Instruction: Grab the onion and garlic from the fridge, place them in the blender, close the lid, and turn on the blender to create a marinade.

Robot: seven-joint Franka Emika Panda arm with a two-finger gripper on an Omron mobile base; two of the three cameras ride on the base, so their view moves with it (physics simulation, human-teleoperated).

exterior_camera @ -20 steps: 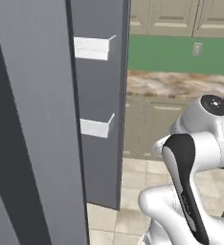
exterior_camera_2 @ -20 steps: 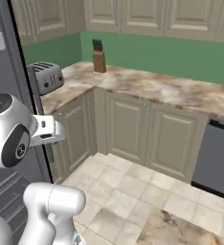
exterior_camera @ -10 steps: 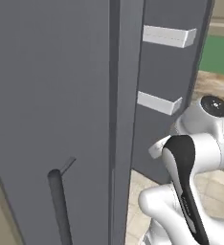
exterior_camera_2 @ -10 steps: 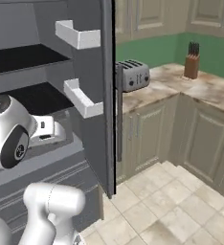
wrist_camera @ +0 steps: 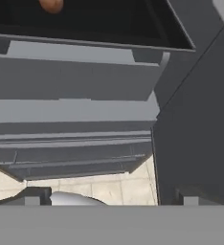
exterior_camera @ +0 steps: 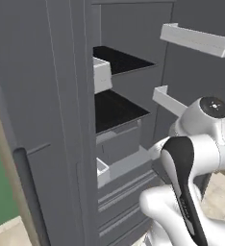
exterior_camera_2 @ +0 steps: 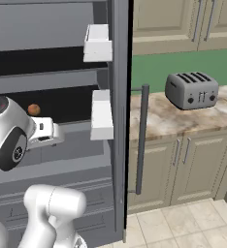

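In the left base view the fridge (exterior_camera: 61, 120) stands open, its black shelves (exterior_camera: 117, 109) and grey drawers showing between the door edge and the white door bins (exterior_camera: 196, 39); the arm rises in front of the drawers, and its wrist sits just right of the lower shelf, level with it. From the right base view, the onion (exterior_camera_2: 34, 109) rests on the lower black shelf of the fridge, towards the back, a small orange-brown ball just above and slightly behind the white wrist block; the long dark handle (exterior_camera_2: 141, 138) hangs on the door edge well to the onion's right, and a toaster (exterior_camera_2: 191, 90) sits on the counter beyond that. The garlic cannot be picked out on the shelves here. In the hand view the camera looks down the grey drawer fronts (wrist_camera: 73, 86) to the floor tiles, and the onion (wrist_camera: 51, 5) is cut by the top edge, lying on the black shelf above the drawers. The gripper (wrist_camera: 111, 197) shows two dark finger tips set wide apart at the bottom, with nothing between them. So the onion lies upward and ahead of the hand, left of its centre line; the hand would need to lift and tilt up to shelf level before reaching in.
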